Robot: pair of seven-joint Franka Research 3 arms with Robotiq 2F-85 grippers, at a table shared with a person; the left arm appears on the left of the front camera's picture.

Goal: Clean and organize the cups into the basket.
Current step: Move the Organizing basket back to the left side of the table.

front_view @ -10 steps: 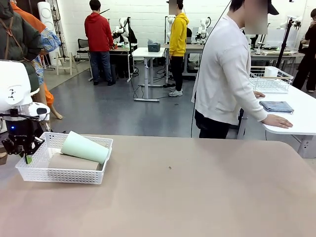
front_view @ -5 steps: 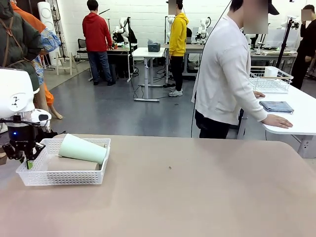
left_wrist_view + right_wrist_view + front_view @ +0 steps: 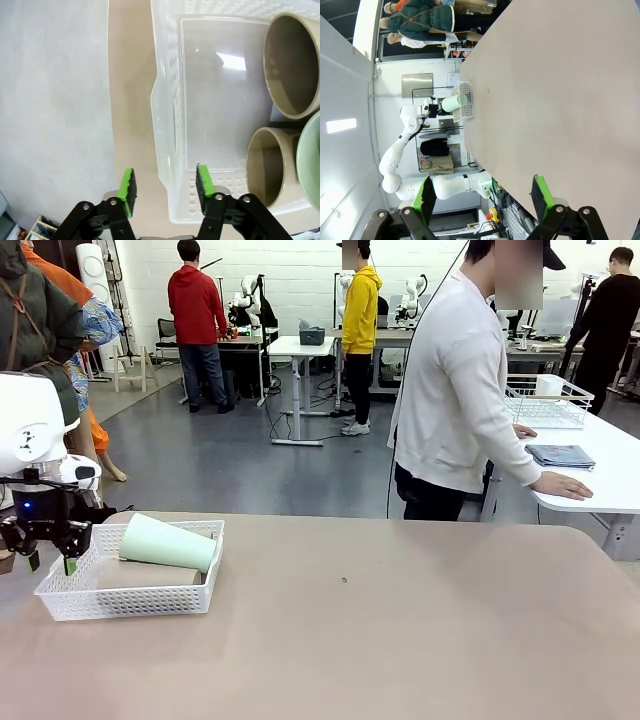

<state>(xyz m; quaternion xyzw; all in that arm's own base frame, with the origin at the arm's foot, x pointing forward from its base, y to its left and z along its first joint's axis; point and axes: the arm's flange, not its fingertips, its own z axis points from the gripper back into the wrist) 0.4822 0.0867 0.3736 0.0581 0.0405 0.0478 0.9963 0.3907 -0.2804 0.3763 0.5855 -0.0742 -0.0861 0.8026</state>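
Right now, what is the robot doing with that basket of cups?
The left gripper hangs open at the white basket's end wall, one finger either side of it, gripping nothing. All three cups lie inside: the mint green cup on top of two tan-brown cups. The right gripper waits open above the bare table.

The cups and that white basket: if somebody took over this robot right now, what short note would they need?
Left gripper: open, empty, its fingers straddling the end wall of the shallow white perforated plastic basket at the table's left edge.
Right gripper: open, empty, over bare table far from the basket.
Cups: all three lie on their sides in the basket, the two tan-brown tapered matte cups side by side with the pale mint green cup resting on top.
Done: cups gathered in the basket.
Left: perhaps only placing the basket; the person in a white top faces another table.
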